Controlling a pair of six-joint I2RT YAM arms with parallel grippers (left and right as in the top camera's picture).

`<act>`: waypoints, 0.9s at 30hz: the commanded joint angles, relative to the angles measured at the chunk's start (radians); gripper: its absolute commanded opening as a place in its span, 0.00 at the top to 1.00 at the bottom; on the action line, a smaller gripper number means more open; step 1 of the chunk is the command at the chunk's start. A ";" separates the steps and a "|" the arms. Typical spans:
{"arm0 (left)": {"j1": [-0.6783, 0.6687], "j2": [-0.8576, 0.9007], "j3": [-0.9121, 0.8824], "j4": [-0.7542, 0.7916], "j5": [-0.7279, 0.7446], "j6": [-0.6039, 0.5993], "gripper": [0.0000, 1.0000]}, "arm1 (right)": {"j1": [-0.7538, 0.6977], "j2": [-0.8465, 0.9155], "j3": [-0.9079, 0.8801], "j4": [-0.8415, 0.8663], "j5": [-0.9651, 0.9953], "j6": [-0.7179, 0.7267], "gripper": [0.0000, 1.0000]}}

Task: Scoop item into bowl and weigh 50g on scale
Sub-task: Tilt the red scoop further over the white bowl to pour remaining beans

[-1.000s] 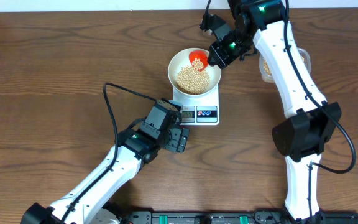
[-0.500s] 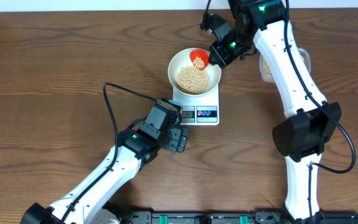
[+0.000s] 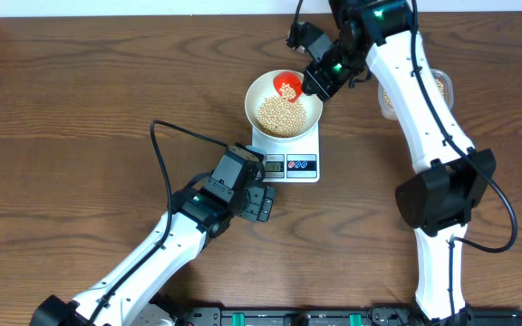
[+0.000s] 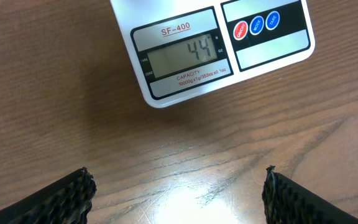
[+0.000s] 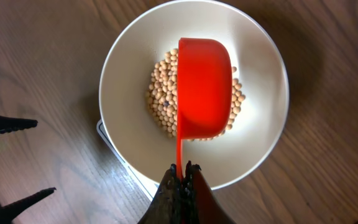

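The white bowl [image 3: 263, 92] [image 5: 260, 56] sits on the white scale [image 3: 290, 156] [image 4: 272, 46] and holds a heap of pale-tan beans [image 3: 279, 115] [image 5: 160, 99]. My right gripper [image 3: 323, 74] [image 5: 183, 171] is shut on the thin handle of a red scoop [image 3: 286, 84] [image 5: 202, 87], held over the bowl's far side with a few beans in it. The scale's display [image 4: 182, 55] reads 44. My left gripper [image 3: 259, 201] [image 4: 178, 196] is open and empty, above the table just in front of the scale.
A clear plastic tub of beans [image 3: 442, 89] stands to the right of the bowl, mostly hidden behind my right arm. A black cable [image 3: 166, 145] loops over the table left of the scale. Bare wooden table lies to the left.
The red scoop has shifted slightly over the bowl and now shows a few beans inside it. The left arm has not moved.
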 commanded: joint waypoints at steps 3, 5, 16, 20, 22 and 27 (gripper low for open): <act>0.004 -0.012 -0.002 -0.003 -0.005 0.010 0.11 | 0.014 -0.036 0.021 0.003 0.000 -0.015 0.99; 0.004 -0.012 -0.002 -0.003 -0.005 0.010 0.11 | 0.014 -0.036 0.021 0.003 0.001 -0.016 0.99; 0.004 -0.012 -0.002 -0.003 -0.005 0.010 0.11 | 0.019 -0.036 0.021 -0.001 0.066 -0.068 0.99; 0.004 -0.012 -0.002 -0.003 -0.005 0.010 0.12 | 0.029 -0.036 0.021 0.001 0.102 -0.069 0.99; 0.004 -0.012 -0.002 -0.003 -0.005 0.010 0.11 | 0.034 -0.036 0.021 0.000 0.105 -0.075 0.99; 0.004 -0.012 -0.002 -0.003 -0.005 0.010 0.11 | 0.037 -0.036 0.021 0.002 0.105 -0.087 0.99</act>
